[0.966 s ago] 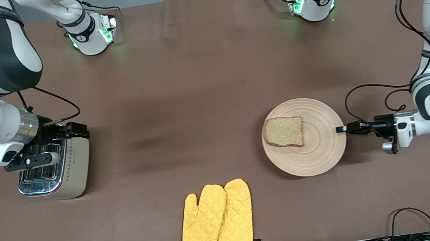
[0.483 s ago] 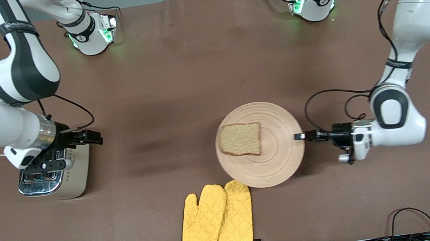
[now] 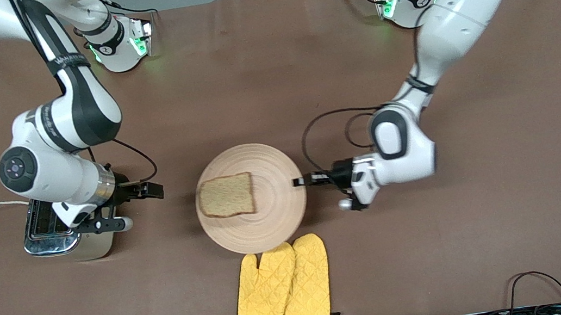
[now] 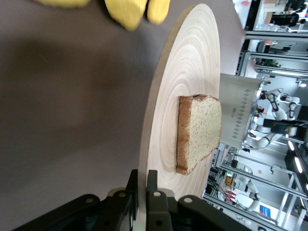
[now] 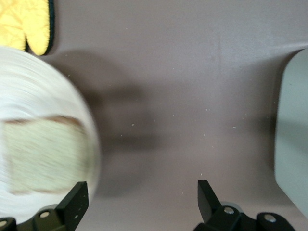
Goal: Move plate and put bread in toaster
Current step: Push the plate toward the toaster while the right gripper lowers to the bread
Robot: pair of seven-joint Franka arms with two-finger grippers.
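Two arms share this step. From the front camera, your left gripper (image 3: pixel 299 181) is pinched on the rim of the large round light-wood plate (image 3: pixel 267 220), at the edge toward the left arm's end of the table. The plate is held up over mid-table, just beyond the yellow quilted oven mitts (image 3: pixel 282 282), which lie nearer the camera. The squarish slice of brown wholemeal bread (image 3: pixel 226 195) rests on the half of the plate toward the boxy chrome-topped toaster (image 3: pixel 58 233). Your right gripper (image 3: pixel 143 198) hangs beside the toaster, between it and the plate, fingers spread wide and empty. Keep the plate level, so the slice does not slide, and mind the mitts below.

From the left wrist camera, the fingers (image 4: pixel 153 192) clamp the thin pale rim (image 4: pixel 159 110); concentric ring grain shows, and the bread (image 4: pixel 198 132) looks speckled, with a darker crust.

From the right wrist camera, the open fingers (image 5: pixel 206 197) frame bare brown table (image 5: pixel 183 86); the plate (image 5: pixel 48 91) and bread (image 5: pixel 41 154) are near, so you should centre over the slice before closing.
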